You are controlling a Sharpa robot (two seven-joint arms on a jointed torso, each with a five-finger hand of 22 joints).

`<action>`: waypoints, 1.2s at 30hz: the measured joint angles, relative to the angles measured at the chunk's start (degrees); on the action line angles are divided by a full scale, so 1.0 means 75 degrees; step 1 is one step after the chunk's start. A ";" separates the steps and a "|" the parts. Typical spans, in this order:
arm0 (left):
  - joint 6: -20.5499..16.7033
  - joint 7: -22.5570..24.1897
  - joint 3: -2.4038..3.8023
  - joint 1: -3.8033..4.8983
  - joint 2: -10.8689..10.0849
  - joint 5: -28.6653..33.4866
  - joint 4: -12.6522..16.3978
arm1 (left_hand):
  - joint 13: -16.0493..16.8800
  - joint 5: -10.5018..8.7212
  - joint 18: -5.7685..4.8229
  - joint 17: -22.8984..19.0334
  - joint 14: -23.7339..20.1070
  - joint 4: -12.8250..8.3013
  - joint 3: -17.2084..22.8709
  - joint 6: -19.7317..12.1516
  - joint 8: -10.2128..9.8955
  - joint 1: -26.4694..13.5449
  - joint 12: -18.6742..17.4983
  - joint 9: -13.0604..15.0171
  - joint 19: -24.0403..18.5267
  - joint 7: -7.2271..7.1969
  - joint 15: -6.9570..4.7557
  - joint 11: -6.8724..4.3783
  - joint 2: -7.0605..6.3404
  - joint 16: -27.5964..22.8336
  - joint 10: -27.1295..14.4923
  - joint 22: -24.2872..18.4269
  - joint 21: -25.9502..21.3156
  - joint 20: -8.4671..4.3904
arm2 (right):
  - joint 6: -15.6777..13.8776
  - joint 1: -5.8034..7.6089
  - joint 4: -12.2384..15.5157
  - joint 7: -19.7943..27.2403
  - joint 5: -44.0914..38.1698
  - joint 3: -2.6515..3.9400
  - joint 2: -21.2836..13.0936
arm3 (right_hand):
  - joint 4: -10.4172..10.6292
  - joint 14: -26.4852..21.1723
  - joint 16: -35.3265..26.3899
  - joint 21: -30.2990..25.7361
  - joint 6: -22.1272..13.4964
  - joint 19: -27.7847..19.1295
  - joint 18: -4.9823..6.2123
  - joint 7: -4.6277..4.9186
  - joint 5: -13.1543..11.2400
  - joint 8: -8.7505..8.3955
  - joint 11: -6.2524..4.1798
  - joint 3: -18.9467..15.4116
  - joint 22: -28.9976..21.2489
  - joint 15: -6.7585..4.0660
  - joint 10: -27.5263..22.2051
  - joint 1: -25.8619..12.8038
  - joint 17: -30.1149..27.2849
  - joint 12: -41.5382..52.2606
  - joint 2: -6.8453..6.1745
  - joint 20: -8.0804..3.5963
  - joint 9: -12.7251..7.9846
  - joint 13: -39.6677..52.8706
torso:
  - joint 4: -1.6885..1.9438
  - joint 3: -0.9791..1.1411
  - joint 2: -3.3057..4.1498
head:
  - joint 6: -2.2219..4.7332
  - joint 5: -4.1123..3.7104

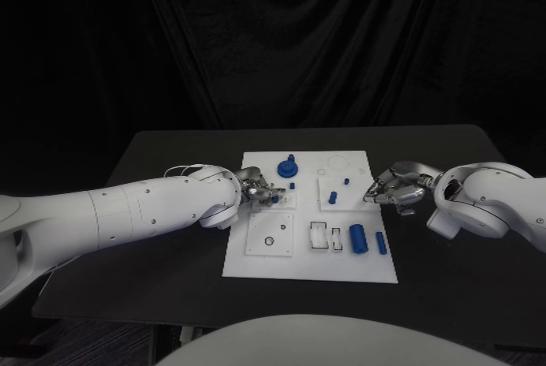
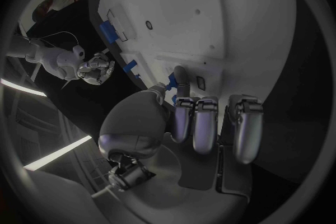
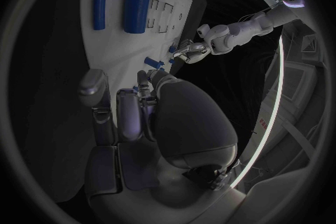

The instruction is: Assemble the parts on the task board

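The white task board lies in the middle of the table. My left hand is at its left edge, and thumb and a finger pinch a small blue part just over the board. My right hand hovers at the board's right edge with its fingers curled in towards the thumb; whether anything sits between them is hidden. A large round blue part stands at the board's far end. Blue pegs stand mid-board. A thick blue cylinder and a thin blue rod lie near the right front.
A black ring lies on the board's left front panel, with rectangular slots beside it. The black table has free room to the left and right of the board. A dark curtain hangs behind the table.
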 measured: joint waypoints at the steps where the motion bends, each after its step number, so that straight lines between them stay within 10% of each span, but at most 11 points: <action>1: 0.0002 0.0000 0.0000 0.0000 0.0000 0.0001 -0.0005 | 0.0000 0.0000 0.0000 0.0000 0.0000 0.0000 0.0000 0.0001 0.0001 -0.0026 0.0000 0.0004 0.0000 -0.0001 0.0000 0.0000 0.0026 0.0000 0.0000 0.0000 0.0000 0.0000 | 0.0002 -0.0001 0.0000 0.0000 0.0000 0.0000 0.0002 | 0.0000 0.0000 0.0000 0.0000 0.0000 0.0000 0.0000 0.0000 0.0000 0.0000 0.0000 0.0000 0.0000 0.0000 0.0000 0.0000 0.0000 0.0000 0.0000 0.0000 0.0000 0.0000 | -0.0001 0.0000 0.0001 | 0.0000 0.0003; 20: -0.0381 0.0008 -0.0041 -0.0022 -0.0514 -0.0001 0.0659 | 0.0000 0.0395 0.0000 0.0000 -0.0029 -0.0074 -0.0453 0.0022 0.0758 0.0398 0.0279 0.1021 0.0000 -0.0140 -0.0028 -0.0074 -0.0015 0.0000 0.0010 0.0000 0.0000 0.0000 | 0.0020 -0.0017 0.0008 0.0001 0.0000 0.0000 -0.0044 | 0.0000 -0.0016 0.0000 -0.0047 0.0000 0.0000 -0.0001 0.0000 0.0000 0.0031 0.0001 0.0000 0.0000 0.0016 -0.0056 0.0000 0.0000 0.0002 0.0000 0.0000 0.0005 -0.0008 | 0.0013 -0.0005 -0.0007 | 0.0000 -0.0044; 30: -0.0754 0.0111 -0.0009 0.0775 -0.1069 -0.0001 0.1150 | 0.0000 0.0697 0.0000 0.0000 -0.0029 -0.0085 -0.0611 -0.0400 0.0994 0.0864 0.0358 0.1506 0.0029 -0.0096 -0.0028 -0.0073 -0.0079 0.0000 0.0010 0.0000 0.0000 -0.0028 | 0.0008 -0.0018 0.0014 0.0008 -0.0001 0.0000 -0.0042 | 0.0000 -0.0025 0.0000 -0.0047 0.0000 0.0000 -0.0001 0.0000 0.0000 0.0031 0.0001 0.0000 0.0000 0.0025 -0.0056 0.0000 0.0000 0.0003 0.0000 0.0000 0.0012 -0.0007 | 0.0012 -0.0015 -0.0007 | 0.0000 -0.0049; 36: -0.0707 0.0212 -0.0011 0.1066 -0.1143 0.0006 0.1021 | 0.0000 0.0755 0.0000 0.0000 -0.0028 -0.0106 -0.0632 -0.0471 0.1063 0.1005 0.0357 0.1518 0.0029 -0.0113 -0.0028 -0.0073 -0.0059 0.0000 0.0011 0.0000 0.0000 -0.0028 | -0.0015 -0.0018 0.0009 0.0024 -0.0001 0.0000 -0.0009 | 0.0000 -0.0025 0.0000 -0.0047 0.0000 0.0000 -0.0001 0.0000 0.0000 0.0031 0.0001 0.0000 0.0000 0.0025 -0.0056 0.0000 0.0000 0.0003 0.0000 0.0000 0.0012 -0.0005 | -0.0008 -0.0004 -0.0012 | 0.0000 -0.0019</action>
